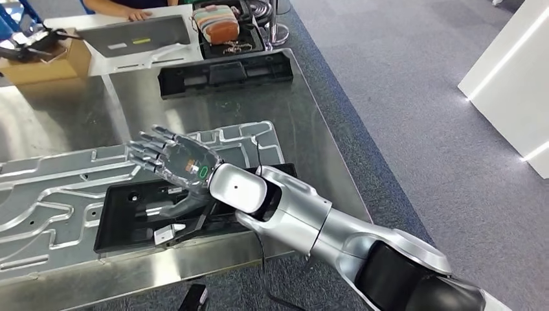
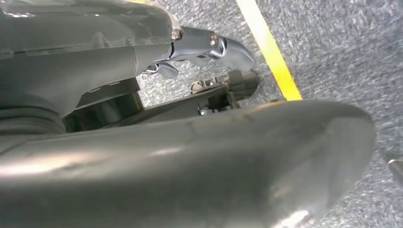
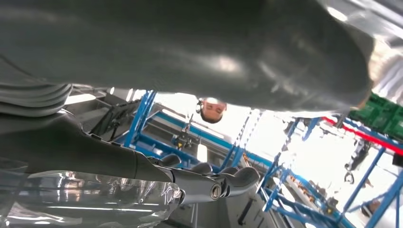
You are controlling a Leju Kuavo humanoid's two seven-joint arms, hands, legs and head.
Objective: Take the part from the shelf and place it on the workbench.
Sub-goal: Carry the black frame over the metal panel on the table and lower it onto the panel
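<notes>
From the head camera I see my right hand (image 1: 173,160) stretched out flat over a brushed steel tabletop (image 1: 311,139), palm facing down, its dark fingers (image 1: 145,148) spread apart and holding nothing. A clear glossy shell covers the back of the hand, and the forearm behind it is smooth silver. Directly under the hand lies the part (image 1: 139,217), a long, flat, black moulded plastic piece with recesses and small pale tabs. It rests partly on a large silvery metal plate (image 1: 58,188) pressed with raised ribs and rounded channels. A second black plastic piece (image 1: 223,73) of similar long shape lies further along the tabletop, well apart. Beyond it sit a black tray (image 1: 249,40) holding a striped fabric pouch (image 1: 217,23), a grey panel (image 1: 133,35), and a brown cardboard box (image 1: 42,65). A person's hand (image 1: 136,13) rests at the far edge.

In the left wrist camera, my left hand (image 2: 204,52) hangs above speckled grey carpet (image 2: 342,52) crossed by a yellow line (image 2: 268,47); I cannot tell how its fingers lie.
</notes>
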